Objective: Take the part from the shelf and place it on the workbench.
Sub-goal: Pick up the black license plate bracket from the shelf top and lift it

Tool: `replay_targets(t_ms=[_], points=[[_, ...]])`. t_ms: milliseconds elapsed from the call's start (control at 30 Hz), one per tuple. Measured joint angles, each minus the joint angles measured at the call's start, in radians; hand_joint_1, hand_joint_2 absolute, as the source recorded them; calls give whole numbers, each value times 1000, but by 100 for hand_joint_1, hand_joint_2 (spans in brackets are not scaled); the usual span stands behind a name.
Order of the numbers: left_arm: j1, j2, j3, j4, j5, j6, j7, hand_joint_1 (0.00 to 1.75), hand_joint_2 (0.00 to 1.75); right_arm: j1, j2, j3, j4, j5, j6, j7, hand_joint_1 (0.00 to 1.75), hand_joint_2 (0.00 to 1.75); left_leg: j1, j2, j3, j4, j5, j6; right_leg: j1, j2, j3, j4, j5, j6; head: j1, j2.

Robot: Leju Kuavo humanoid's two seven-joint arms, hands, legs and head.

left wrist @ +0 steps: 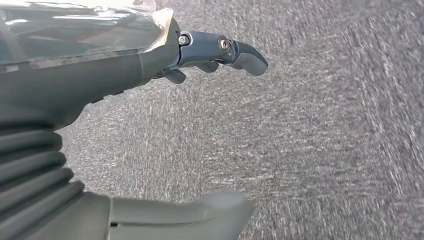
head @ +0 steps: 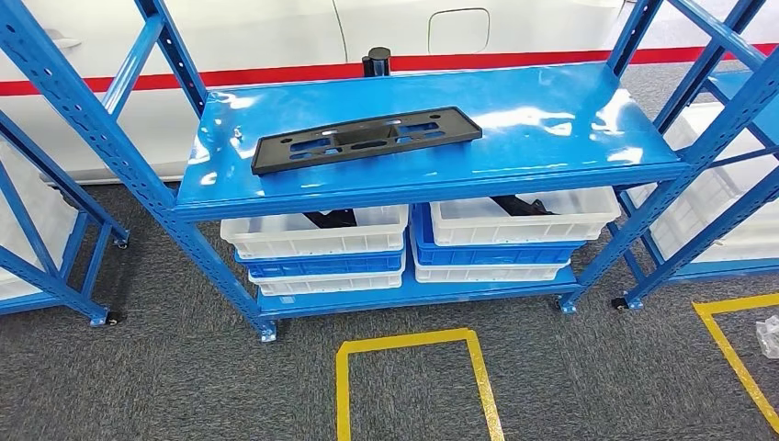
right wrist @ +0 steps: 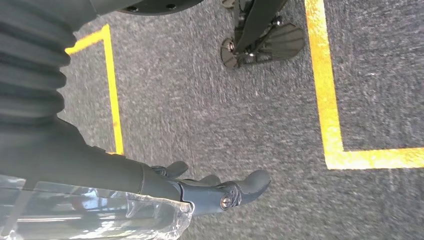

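Note:
A long flat black part [head: 366,139] with several cut-outs lies on the top board of the blue shelf [head: 551,129], toward its left half and slightly skewed. In the left wrist view my left hand [left wrist: 210,55] hangs over grey carpet with its fingers apart and nothing in it. In the right wrist view my right hand [right wrist: 215,190] also hangs above the carpet, fingers spread and empty.
Under the top board, white and blue bins [head: 317,241] [head: 514,230] are stacked, with dark parts inside. More blue racks stand at left [head: 55,230] and right [head: 726,165]. Yellow tape [head: 413,344] marks a box on the carpet before the shelf. A black post [head: 378,61] stands behind.

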State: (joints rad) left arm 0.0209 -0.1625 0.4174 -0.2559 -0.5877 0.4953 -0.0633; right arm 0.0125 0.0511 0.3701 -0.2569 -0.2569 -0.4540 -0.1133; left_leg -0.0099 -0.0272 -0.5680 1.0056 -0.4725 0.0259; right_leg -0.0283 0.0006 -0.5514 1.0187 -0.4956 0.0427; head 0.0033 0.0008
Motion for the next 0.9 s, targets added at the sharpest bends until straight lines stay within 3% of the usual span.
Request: replay_targets(t_ms=[200, 567, 667, 900], points=[[-18, -22, 113, 57, -83, 93, -34, 0, 0, -31, -2, 70, 26, -78, -115, -157, 0, 0, 0, 0, 0, 0, 0, 0, 0, 0, 0, 0, 0, 0, 0, 0], [-20, -21, 155, 103, -101, 95, -71, 0, 0, -133, -118, 12, -11, -127, -188, -378, 0, 0, -3, 0, 0, 1, 1, 1, -2, 0, 1, 0, 1, 1, 0, 0], [-20, -21, 159, 106, -111, 92, -75, 0, 0, -138, -149, -34, -99, -36, -222, -428, 0, 0, -3, 0, 0, 1, 1, 2, -2, 0, 1, 0, 1, 1, 0, 0], [-20, -18, 160, 108, -132, 81, -78, 0, 0, -53, -177, -238, -536, 407, -222, -317, 0, 0, -3, 0, 0, 1, 1, 2, -2, 0, 1, 0, 1, 1, 0, 0]])
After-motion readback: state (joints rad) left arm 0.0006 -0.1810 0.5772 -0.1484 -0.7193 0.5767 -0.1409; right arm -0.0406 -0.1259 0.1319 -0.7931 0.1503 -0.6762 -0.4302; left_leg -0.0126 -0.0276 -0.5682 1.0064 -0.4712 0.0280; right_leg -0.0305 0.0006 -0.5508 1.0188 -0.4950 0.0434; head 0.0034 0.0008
